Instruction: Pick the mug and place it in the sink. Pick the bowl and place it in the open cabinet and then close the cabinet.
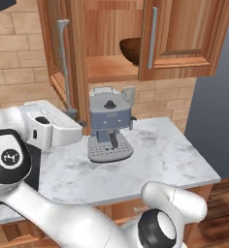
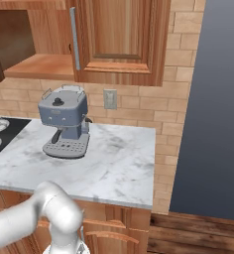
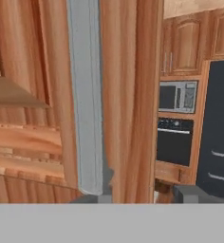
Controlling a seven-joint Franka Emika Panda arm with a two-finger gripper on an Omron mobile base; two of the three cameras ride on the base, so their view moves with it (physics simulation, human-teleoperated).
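Cabinet [image 1: 111,43] open, left door [image 1: 58,58] swung out, its silver bar handle [image 3: 88,95] running vertical, standing in front of left finger; jaws wide open, holding nothing. Bowl [image 1: 131,51] upright on cabinet shelf, beyond jaws.

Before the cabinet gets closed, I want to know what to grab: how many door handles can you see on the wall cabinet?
2: one handle on the swung-open left door, one handle on the right door, above the coffee machine.

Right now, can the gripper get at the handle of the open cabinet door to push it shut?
Probably yes. In the hand view the silver handle of the open cabinet door stands right at the fingers, with nothing between them. The bowl already sits inside the cabinet.
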